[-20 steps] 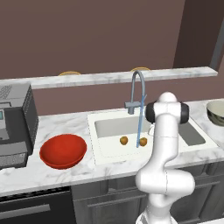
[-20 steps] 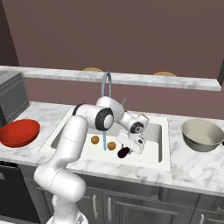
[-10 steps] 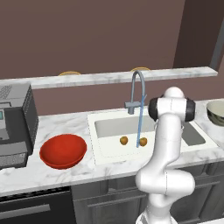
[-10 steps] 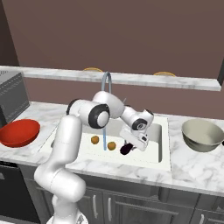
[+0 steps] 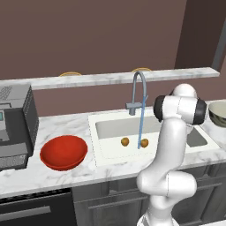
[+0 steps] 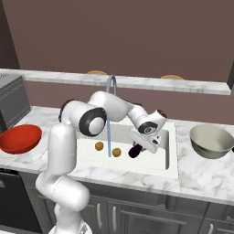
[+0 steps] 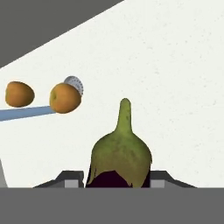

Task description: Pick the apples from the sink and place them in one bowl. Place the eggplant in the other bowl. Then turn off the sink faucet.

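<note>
- The white arm is down in the wide white sink (image 6: 169, 151); its two-finger gripper (image 7: 117, 178) now straddles the dark purple eggplant (image 7: 120, 153), fingers (image 7: 70, 178) on either side. Whether they have closed on it cannot be told.
- Judged: the eggplant pickup is under way.
- Two yellow-orange apples (image 7: 64, 98) lie on the basin floor by the drain.
- One red bowl (image 5: 63, 152) sits to the left of the sink, one greenish-grey bowl (image 6: 212, 140) to the right.
- One grey gooseneck faucet (image 5: 139, 90) is running.
</note>
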